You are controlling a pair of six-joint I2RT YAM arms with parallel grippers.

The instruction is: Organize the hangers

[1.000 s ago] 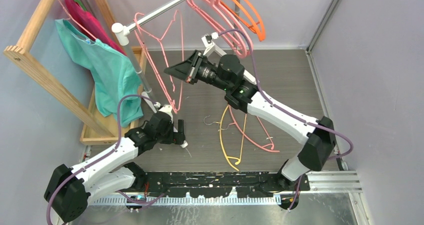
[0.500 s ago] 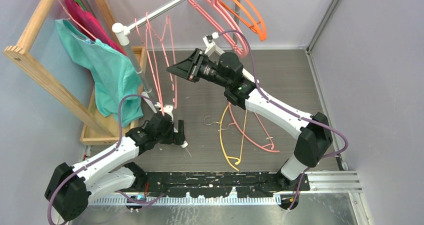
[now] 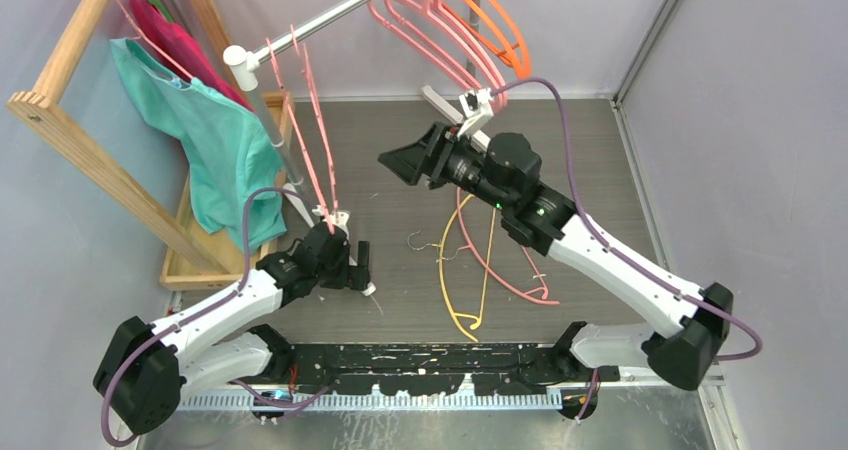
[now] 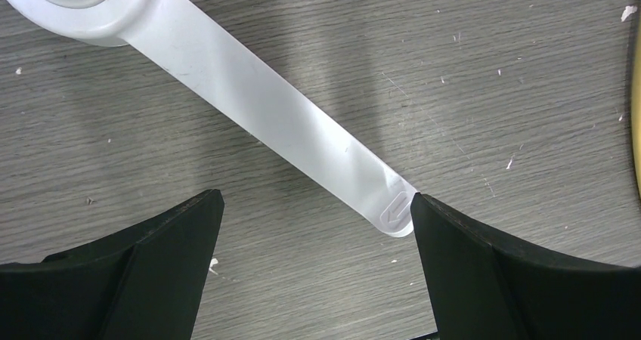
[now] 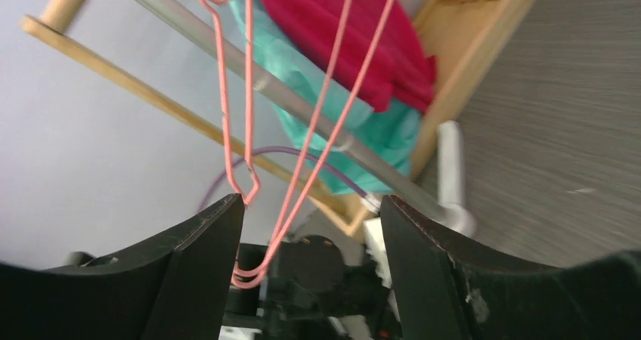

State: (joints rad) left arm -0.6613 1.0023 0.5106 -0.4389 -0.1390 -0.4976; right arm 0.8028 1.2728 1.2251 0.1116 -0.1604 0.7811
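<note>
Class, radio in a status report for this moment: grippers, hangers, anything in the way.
Left gripper open, over rack's white foot. Right gripper open, empty, facing thin pink hangers on rail. Yellow hanger, pink hanger on table, under right arm.

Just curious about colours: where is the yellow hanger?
Top view: the yellow hanger lies flat on the table near its middle, overlapping a thin pink hanger.

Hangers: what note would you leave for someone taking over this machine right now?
Left claw: open, empty, low over the floor by the rack's white foot.
Right claw: open, empty, raised, facing the rail.
Done: thin pink hangers and thick pink and orange hangers hang on the rail.
Left: yellow and pink hangers lie on the floor; hang them.
</note>
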